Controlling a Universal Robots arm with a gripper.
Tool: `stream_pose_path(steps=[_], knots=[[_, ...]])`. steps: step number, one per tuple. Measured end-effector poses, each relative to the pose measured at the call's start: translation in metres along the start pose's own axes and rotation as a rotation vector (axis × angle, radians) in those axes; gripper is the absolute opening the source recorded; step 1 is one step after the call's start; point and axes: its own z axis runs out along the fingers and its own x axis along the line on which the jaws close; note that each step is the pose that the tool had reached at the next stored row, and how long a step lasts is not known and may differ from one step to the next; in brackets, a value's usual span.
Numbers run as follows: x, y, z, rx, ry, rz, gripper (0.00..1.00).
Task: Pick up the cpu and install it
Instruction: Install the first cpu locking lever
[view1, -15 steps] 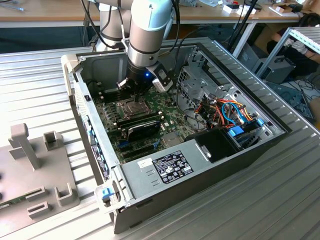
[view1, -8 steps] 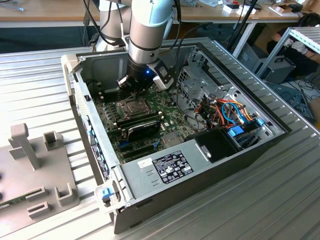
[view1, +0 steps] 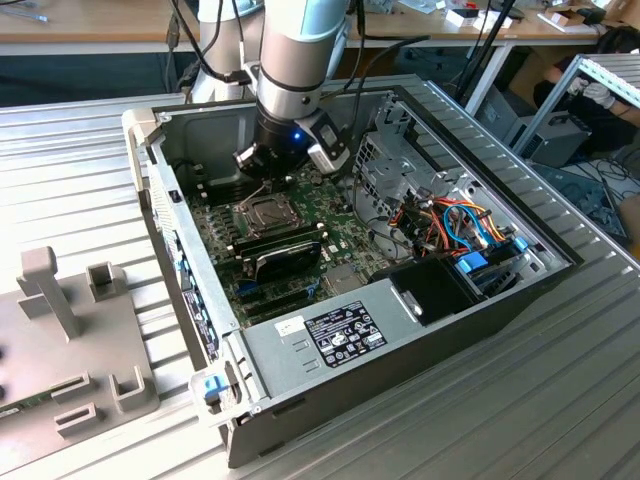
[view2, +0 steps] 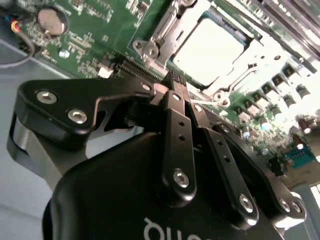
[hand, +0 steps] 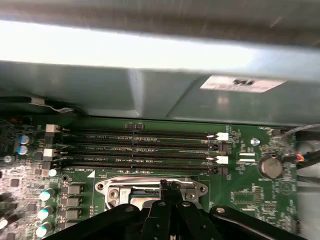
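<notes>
Inside open computer case (view1: 540, 285), over green motherboard (view1: 345, 245): end effector (view2: 175, 82) lowered at edge of hinged metal socket frame (view2: 155, 42), fingers pressed together, nothing seen between them; cpu (view2: 210, 47), flat pale square, seated in socket just beyond fingertips, level with board, apart from them; same socket frame (hand: 150, 186) directly under fingertips in first wrist view, memory slots (hand: 140, 147) farther on; case resting on ribbed metal desk (view1: 90, 180); grey fixture (view1: 70, 340) alongside, well apart.
</notes>
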Motion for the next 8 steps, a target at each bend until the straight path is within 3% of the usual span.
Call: stream_pose_path(steps=[5,8], knots=[[0.0002,0.0003,-0.0021,-0.0002,-0.0002,0.0,0.11],[0.005,0.0006,-0.0029,0.0002,-0.0094,-0.001,0.11]])
